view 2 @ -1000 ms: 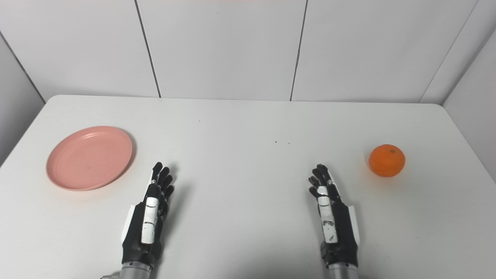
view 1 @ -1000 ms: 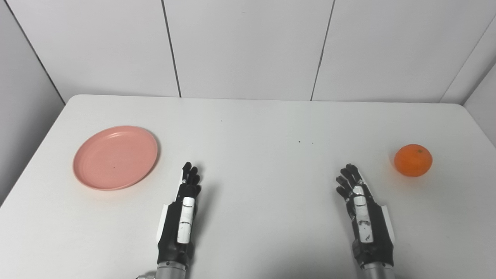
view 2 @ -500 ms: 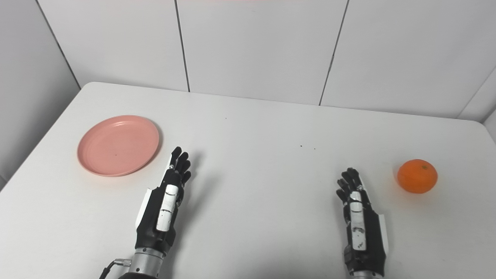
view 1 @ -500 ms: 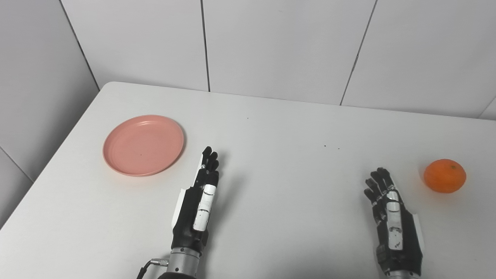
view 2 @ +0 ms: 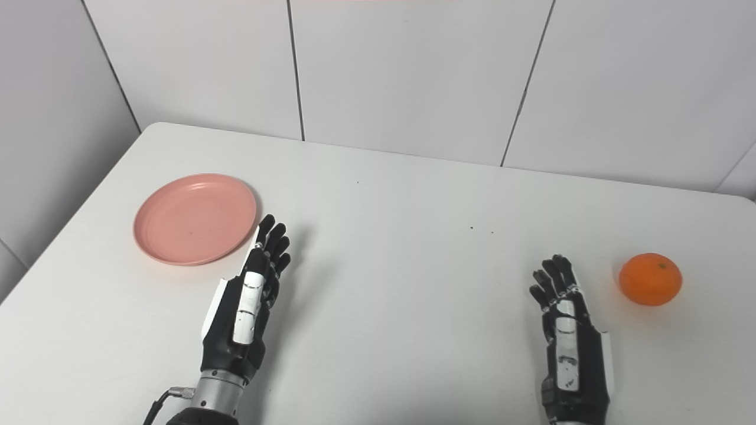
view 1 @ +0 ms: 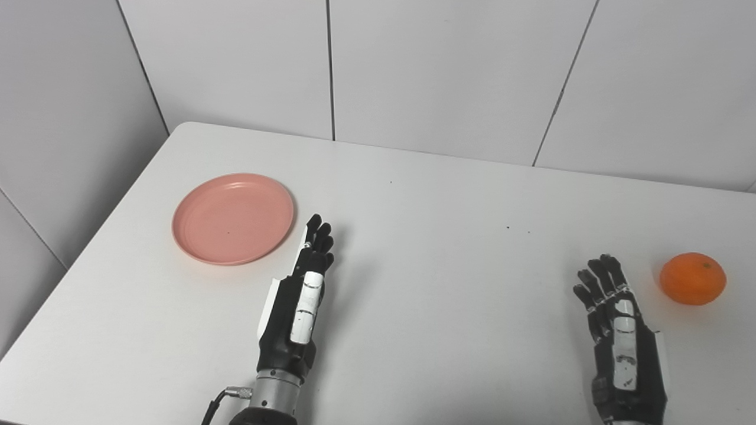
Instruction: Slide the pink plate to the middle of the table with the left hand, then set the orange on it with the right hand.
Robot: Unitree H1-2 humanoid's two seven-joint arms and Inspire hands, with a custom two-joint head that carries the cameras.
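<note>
A round pink plate (view 1: 233, 218) lies flat on the left part of the white table (view 1: 449, 248). My left hand (view 1: 301, 298) hovers just right of the plate's near edge, fingers stretched out and holding nothing; its fingertips (view 1: 319, 227) stand close to the plate's right rim without touching it. An orange (view 1: 692, 278) sits at the far right of the table. My right hand (view 1: 617, 327) is a little left of and nearer than the orange, open and empty, with a gap between them.
White wall panels rise behind the table's far edge. The table's left edge runs diagonally beside the plate, with a grey wall beyond it. A few small dark specks (view 1: 508, 226) mark the tabletop near its middle.
The camera has turned left, shifting the whole scene rightward in the picture. My left hand has reached a little farther forward beside the plate. Plate and orange rest where they were.
</note>
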